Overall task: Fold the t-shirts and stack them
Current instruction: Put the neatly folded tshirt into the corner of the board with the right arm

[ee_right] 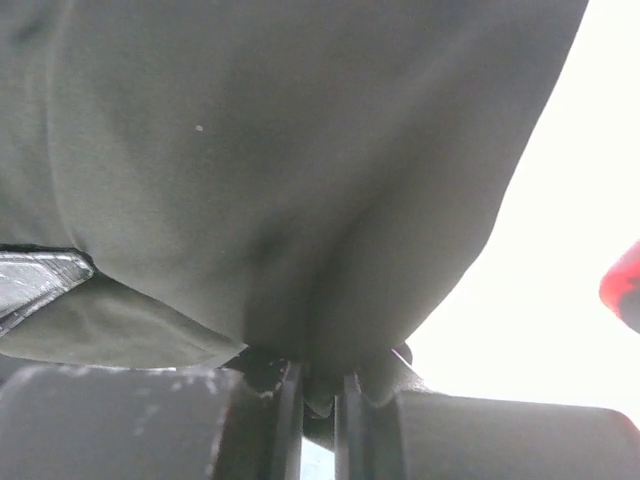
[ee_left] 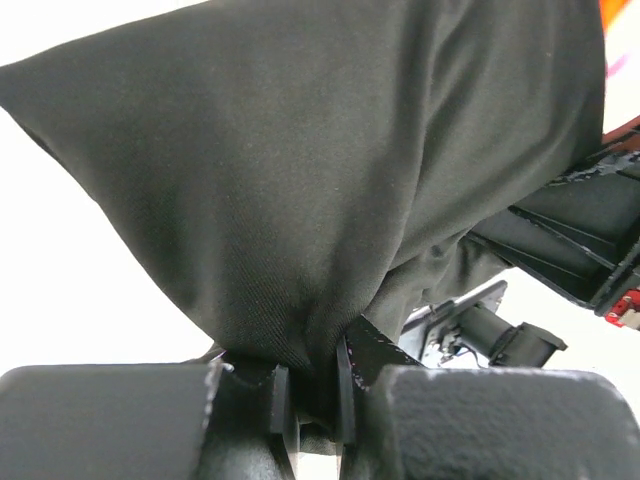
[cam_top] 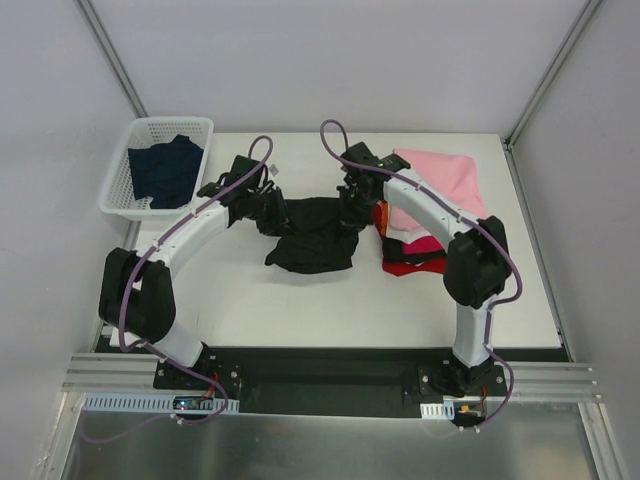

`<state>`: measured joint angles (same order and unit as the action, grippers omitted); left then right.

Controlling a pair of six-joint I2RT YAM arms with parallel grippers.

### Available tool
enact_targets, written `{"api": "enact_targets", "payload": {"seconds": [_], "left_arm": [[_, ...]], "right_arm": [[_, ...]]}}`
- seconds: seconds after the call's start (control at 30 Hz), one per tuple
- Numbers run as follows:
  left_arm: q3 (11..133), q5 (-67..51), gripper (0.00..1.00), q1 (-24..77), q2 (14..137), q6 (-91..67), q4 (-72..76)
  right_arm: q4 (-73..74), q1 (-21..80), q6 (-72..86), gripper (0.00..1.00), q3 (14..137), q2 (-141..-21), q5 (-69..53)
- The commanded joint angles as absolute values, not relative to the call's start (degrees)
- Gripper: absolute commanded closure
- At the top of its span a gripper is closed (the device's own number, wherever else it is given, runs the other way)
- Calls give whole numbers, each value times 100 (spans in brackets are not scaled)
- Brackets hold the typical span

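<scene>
Two end effectors [ee_left: 312, 385] [ee_right: 318, 385] tight on black t-shirt [cam_top: 312, 245]

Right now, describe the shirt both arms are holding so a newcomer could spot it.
At the table's centre, between the white basket and the pink-topped folded stack, lies the black t-shirt, pinched by both jaws. It is black and folded small.

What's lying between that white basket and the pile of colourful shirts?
The black t-shirt, pinched by the left gripper and right gripper. The overhead view shows it.
</scene>
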<state>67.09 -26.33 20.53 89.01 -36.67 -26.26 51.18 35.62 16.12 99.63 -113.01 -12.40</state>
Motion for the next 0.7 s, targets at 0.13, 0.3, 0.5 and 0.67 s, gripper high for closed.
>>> {"api": "enact_targets", "payload": {"seconds": [0.13, 0.3, 0.5, 0.67], "left_arm": [[7892, -2558, 97, 2601, 9281, -3902, -2909], [8525, -2601, 97, 2830, 9571, -3981, -2936], [9245, -2803, 94, 3120, 9949, -3903, -2936], [9693, -2839, 94, 3383, 10238, -3841, -2927]], "right_arm": [[5739, 3156, 1389, 99, 10239, -10451, -554], [5862, 2665, 1292, 99, 10152, -10047, -554], [6073, 2084, 1064, 99, 10099, -9633, -457], [6266, 1706, 888, 99, 10151, -9317, -325]]}}
